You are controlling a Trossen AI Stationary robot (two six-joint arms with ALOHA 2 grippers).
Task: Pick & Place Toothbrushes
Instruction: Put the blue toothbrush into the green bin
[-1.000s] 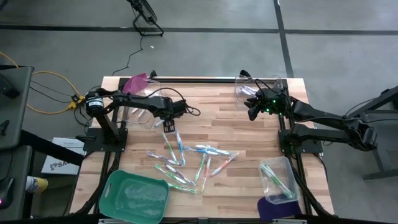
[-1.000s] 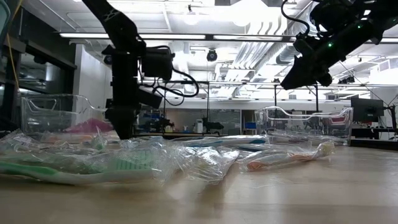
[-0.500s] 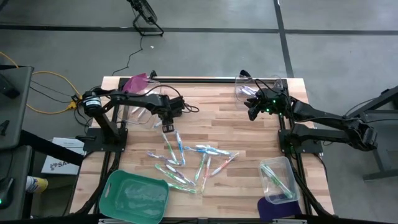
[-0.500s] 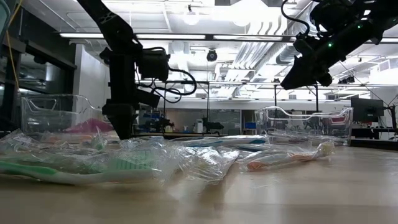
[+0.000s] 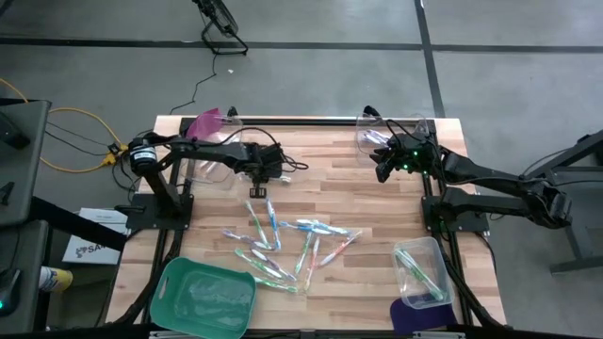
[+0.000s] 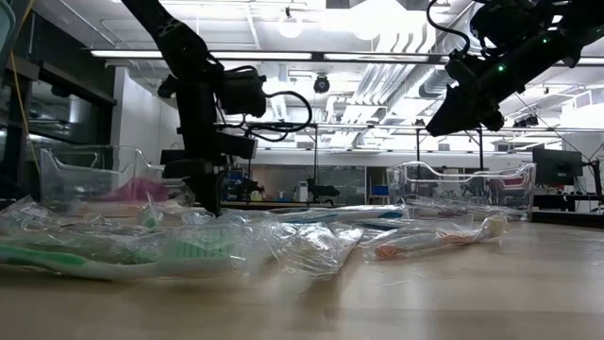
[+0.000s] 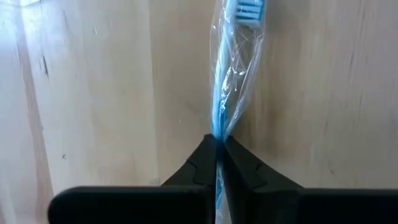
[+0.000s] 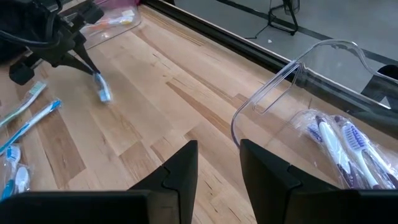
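The left end effector is clamped shut on a wrapped blue toothbrush, its handle hidden between the fingers. The other toothbrushes lie at 6 o'clock from it on the counter. The right end effector hangs partly open, empty, at 3 o'clock. No writing is readable.

Pale wood, clear plastic, matt black

The desk is smooth butcher-block wood in pale strips, lightly satin. The toothbrushes are plastic, each in crinkly, glossy clear film. The far bins are glossy transparent plastic; the green tray looks smooth plastic. The left end effector is matt black.
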